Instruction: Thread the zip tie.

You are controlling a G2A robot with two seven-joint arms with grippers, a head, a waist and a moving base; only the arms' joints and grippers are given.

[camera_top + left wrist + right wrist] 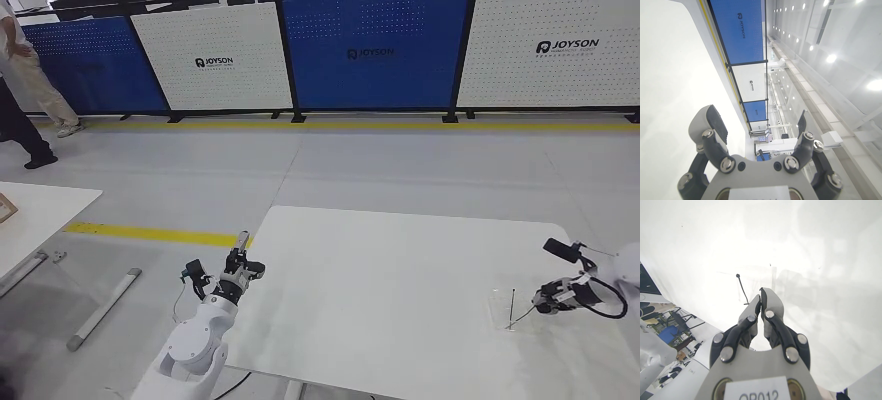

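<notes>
A thin black zip tie (742,289) lies over a clear plastic tray (755,275) near the table's right edge. Its square head points away from my right gripper (760,294). The tail runs in beside the fingers, which are shut on its end. From above, the zip tie (512,306) shows as a dark line just left of the right gripper (538,300). My left gripper (758,113) is open and holds nothing. It sits at the table's left edge (240,250), far from the tie, pointing toward the back of the room.
The white table (400,290) is bare between the two arms. A second white table (40,215) stands off to the left. Blue and white partition panels (370,50) line the back, beyond a yellow floor line.
</notes>
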